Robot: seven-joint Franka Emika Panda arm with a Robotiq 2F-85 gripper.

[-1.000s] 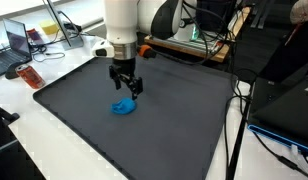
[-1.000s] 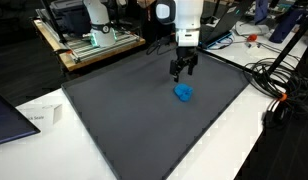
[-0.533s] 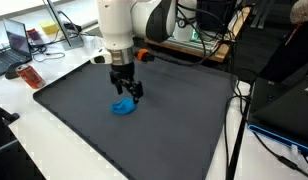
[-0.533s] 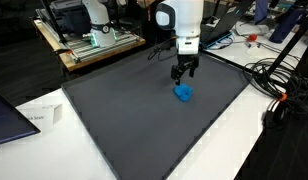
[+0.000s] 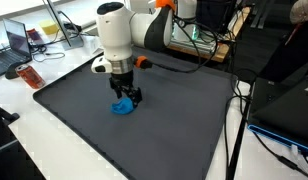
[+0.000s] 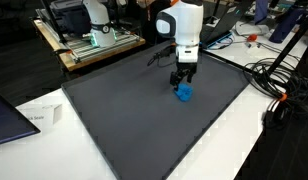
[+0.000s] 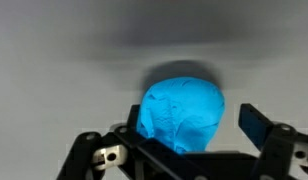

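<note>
The end effector point(image 5: 127, 97) hangs fully spread and empty just above the blue crumpled lump point(image 7: 181, 112), which lies on the dark mat point(image 5: 184, 130) and looks light, soft and squashy, best pinched across its bunched middle.

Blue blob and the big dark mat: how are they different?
The blue blob is bright blue; the mat is dark grey. The blob is small and lumpy; the mat is wide and flat. The blob sits under the open gripper; the mat spreads far beyond it. Both are one plain colour.
</note>
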